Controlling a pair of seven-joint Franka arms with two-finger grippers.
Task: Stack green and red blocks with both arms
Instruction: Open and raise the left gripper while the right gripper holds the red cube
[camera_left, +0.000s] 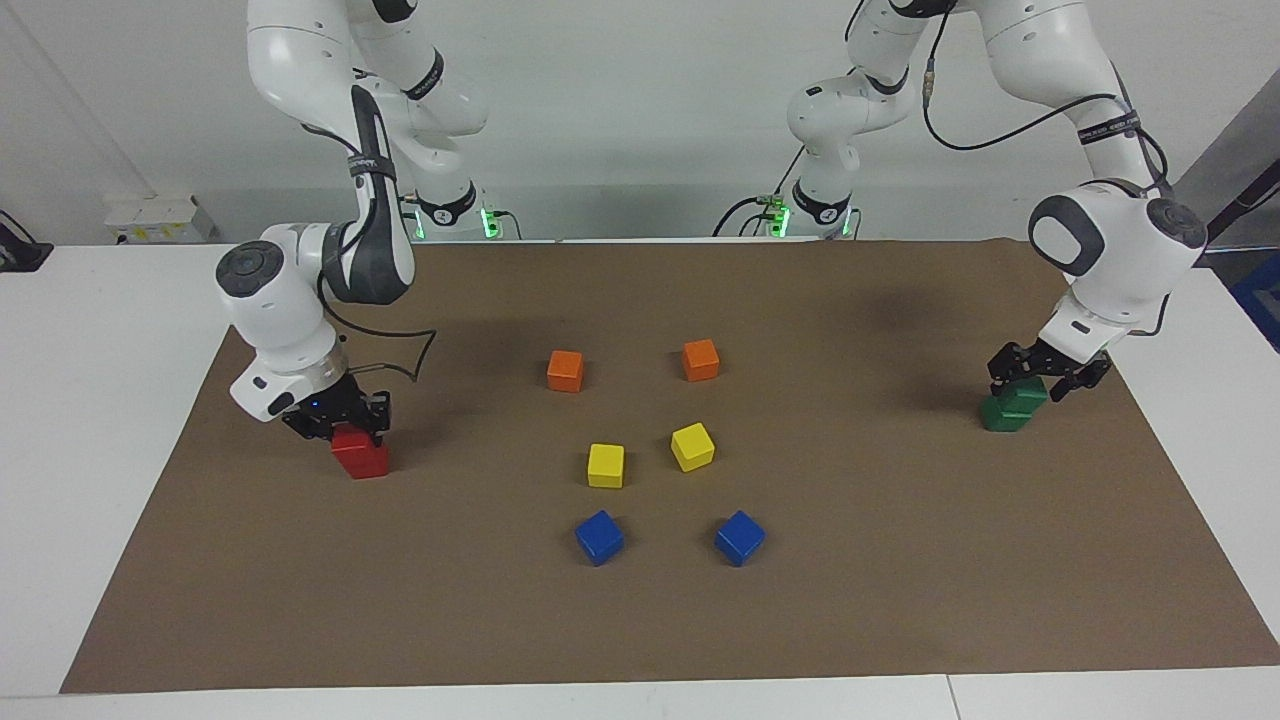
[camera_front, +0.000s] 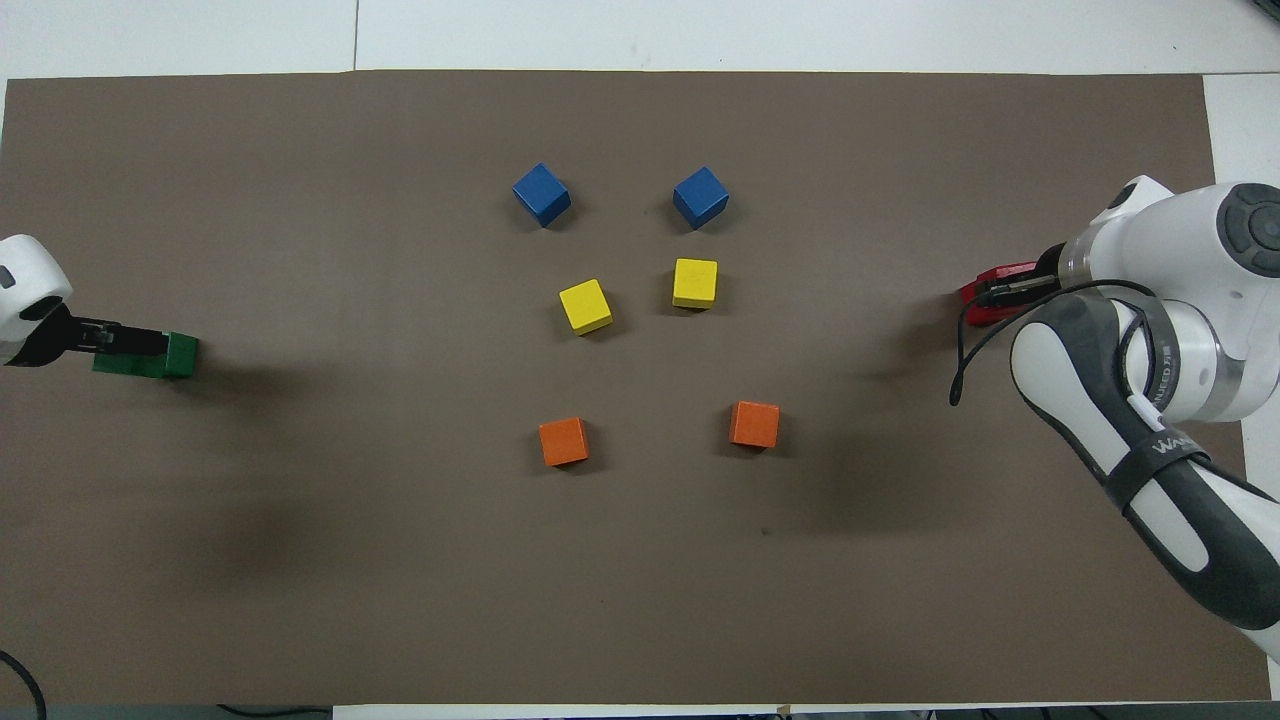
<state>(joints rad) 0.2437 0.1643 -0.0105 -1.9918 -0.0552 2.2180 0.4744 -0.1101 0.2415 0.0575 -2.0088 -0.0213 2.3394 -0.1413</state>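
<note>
- Sitting at the right arm's end of the brown mat (camera_left: 900, 600), a red stack (camera_left: 361, 454): the right gripper (camera_left: 340, 418) is down on its top red block (camera_left: 352, 440), jaws closed around it.
- Green stack (camera_left: 1012, 408) lies at the left arm's end, near the mat edge; the left gripper (camera_left: 1045, 372) has its jaws open at the upper green block (camera_left: 1025, 391).
- Orange (camera_left: 565, 370), yellow (camera_left: 605, 465) and blue (camera_left: 599, 537) cube pairs fill mid-mat, well apart from both stacks.
- Open mat between the stacks and the middle cubes; white surface (camera_left: 90, 400) all round.
</note>
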